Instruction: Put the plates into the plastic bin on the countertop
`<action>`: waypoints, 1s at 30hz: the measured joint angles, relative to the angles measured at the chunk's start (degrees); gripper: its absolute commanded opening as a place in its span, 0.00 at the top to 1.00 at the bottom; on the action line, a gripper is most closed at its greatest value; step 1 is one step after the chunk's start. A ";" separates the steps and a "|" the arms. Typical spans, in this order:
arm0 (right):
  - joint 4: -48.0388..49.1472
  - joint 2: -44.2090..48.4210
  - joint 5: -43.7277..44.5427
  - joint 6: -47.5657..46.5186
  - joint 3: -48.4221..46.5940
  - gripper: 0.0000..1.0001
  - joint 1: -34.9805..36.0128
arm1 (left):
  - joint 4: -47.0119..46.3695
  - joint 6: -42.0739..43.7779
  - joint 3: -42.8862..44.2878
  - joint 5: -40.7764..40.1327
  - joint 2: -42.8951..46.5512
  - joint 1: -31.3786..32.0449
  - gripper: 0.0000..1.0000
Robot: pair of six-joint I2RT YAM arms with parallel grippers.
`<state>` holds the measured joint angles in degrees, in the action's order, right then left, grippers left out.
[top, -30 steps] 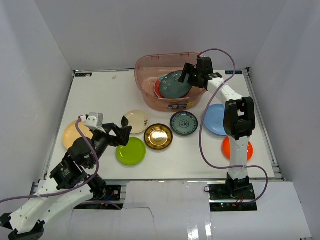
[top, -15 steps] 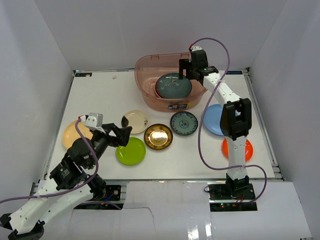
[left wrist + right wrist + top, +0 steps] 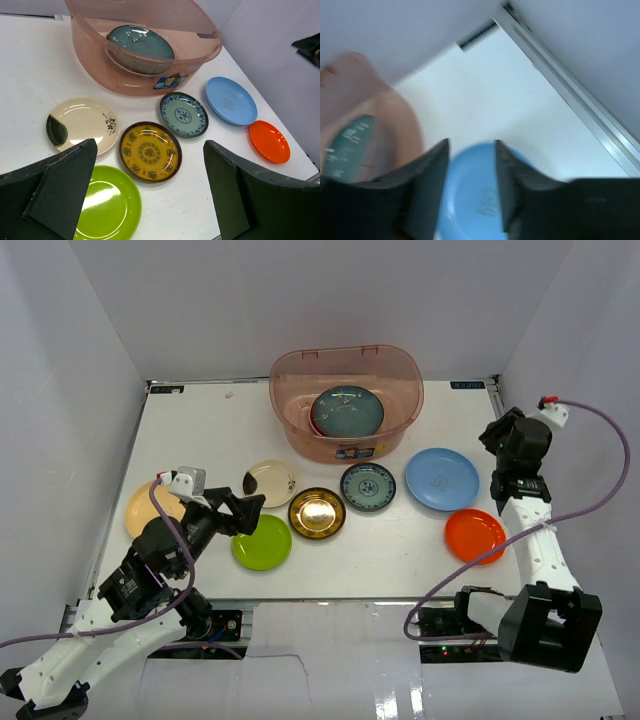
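The plastic bin stands at the back of the countertop with a dark teal plate lying in it. In front lie tan, cream, lime green, gold, grey-blue, light blue and orange plates. My left gripper hovers open over the lime green plate and gold plate, holding nothing. My right gripper hangs to the right of the light blue plate. Its jaws stand narrowly apart and empty.
White walls enclose the countertop on three sides. A metal rail runs along the right edge, close to the right arm. The right wrist view is blurred, with the bin at its left.
The right arm left the dark teal plate in the bin, pulled out and swung to the right side, its jaws narrowing. The left arm has not moved.
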<state>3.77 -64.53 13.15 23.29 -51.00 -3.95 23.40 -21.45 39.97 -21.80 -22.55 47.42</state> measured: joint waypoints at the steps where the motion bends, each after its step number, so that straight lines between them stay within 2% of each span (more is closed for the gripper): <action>1: 0.79 0.44 -0.07 0.94 3.02 0.35 -2.73 | 0.00 0.00 0.00 0.22 0.07 -0.02 0.02; 5: -0.94 -2.99 -3.89 1.75 12.90 0.32 -10.38 | 0.02 0.00 0.00 0.96 0.39 -0.07 0.02; 9: -2.49 -7.52 -7.45 0.79 14.99 0.35 -13.35 | 0.02 0.02 0.00 1.33 0.74 -0.07 0.02; 11: -1.62 -10.08 -9.27 0.22 14.95 0.43 -13.46 | 0.02 0.00 0.00 1.36 0.87 -0.07 0.02; 13: -0.90 -13.38 -10.88 0.13 14.91 0.58 -13.46 | 0.02 0.00 0.00 1.36 0.96 -0.07 0.02; 17: 0.37 -19.76 -13.25 0.50 14.75 0.59 -13.46 | 0.07 0.00 0.00 1.38 0.94 -0.07 0.02; 19: 1.29 -22.40 -14.21 0.50 13.09 0.75 -13.57 | 0.07 0.02 0.00 1.40 0.85 -0.07 0.02; 20: 1.60 -24.11 -14.56 0.72 11.34 0.92 -13.64 | 0.09 0.00 0.00 1.42 0.74 -0.07 0.02; 22: 1.92 -25.57 -15.23 0.94 9.70 0.92 -13.68 | 0.11 0.00 0.00 1.42 0.57 -0.07 0.02; 26: 2.32 -20.33 -11.82 3.28 10.10 0.92 -13.68 | 0.15 0.00 0.00 1.29 0.50 -0.07 0.02; 30: 2.49 -5.68 -9.29 6.10 10.58 0.92 -13.73 | 0.15 0.02 0.00 1.29 -0.31 -0.09 0.02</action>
<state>6.26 -70.22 3.86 29.39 -40.42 -17.67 23.55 -21.43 39.97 -20.51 -22.85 47.33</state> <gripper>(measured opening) 0.088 0.978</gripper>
